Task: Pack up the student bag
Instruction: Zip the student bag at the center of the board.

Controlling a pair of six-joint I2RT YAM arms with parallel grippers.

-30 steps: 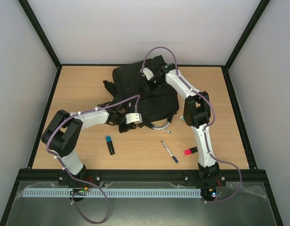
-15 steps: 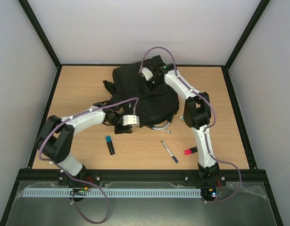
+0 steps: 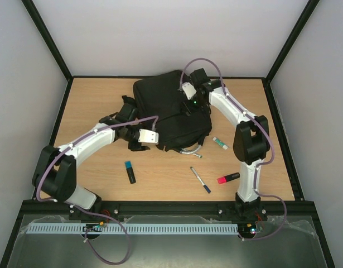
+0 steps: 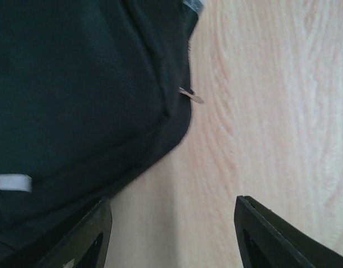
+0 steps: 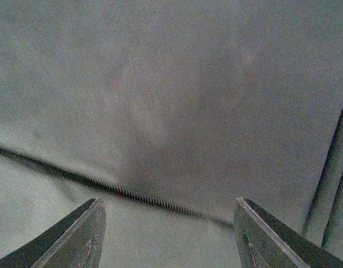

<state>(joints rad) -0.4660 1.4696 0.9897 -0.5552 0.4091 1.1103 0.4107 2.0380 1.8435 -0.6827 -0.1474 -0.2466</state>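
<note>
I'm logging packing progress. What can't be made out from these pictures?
- Inside the student bag: every view shows only its outer black fabric.
- Right wrist view: too close; only fabric and a zip line show, so the spot on the bag is unclear.
- Left wrist view: the white tag is blurred, cut by the left edge.
- Print on the green-capped marker, top view: too small.

The left arm [image 3: 87,142] and right arm [image 3: 232,109] have white shells and black joints. A lilac cable [image 3: 196,60] trails along each. The left end effector [image 4: 171,234] and right end effector [image 5: 168,234] have black, wedge-shaped fingers [image 4: 87,234].
</note>
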